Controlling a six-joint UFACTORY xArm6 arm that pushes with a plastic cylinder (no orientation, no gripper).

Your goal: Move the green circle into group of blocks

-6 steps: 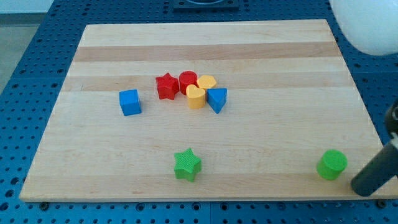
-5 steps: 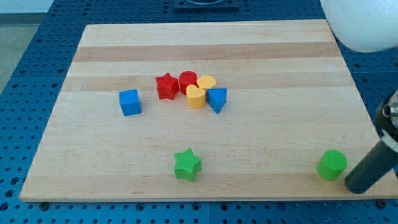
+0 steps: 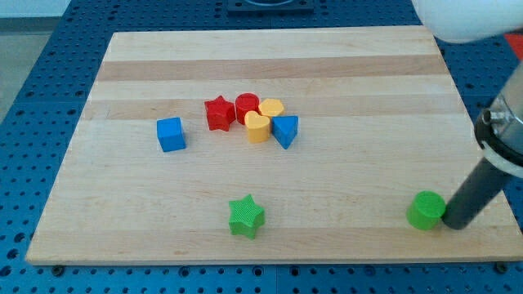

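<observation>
Green circle point(image 3: 426, 211) touching my tip point(image 3: 452, 224) on its right; no jaws here.

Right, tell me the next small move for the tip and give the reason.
Probably keep pushing toward the view's upper left. My tip sits against the right side of the green circle, and the group around the yellow heart lies far up and left, so a push along that line should carry it there.

Pale wooden board point(image 3: 270, 49), striped grain, on blue perforated table point(image 3: 33, 90), even lighting
</observation>
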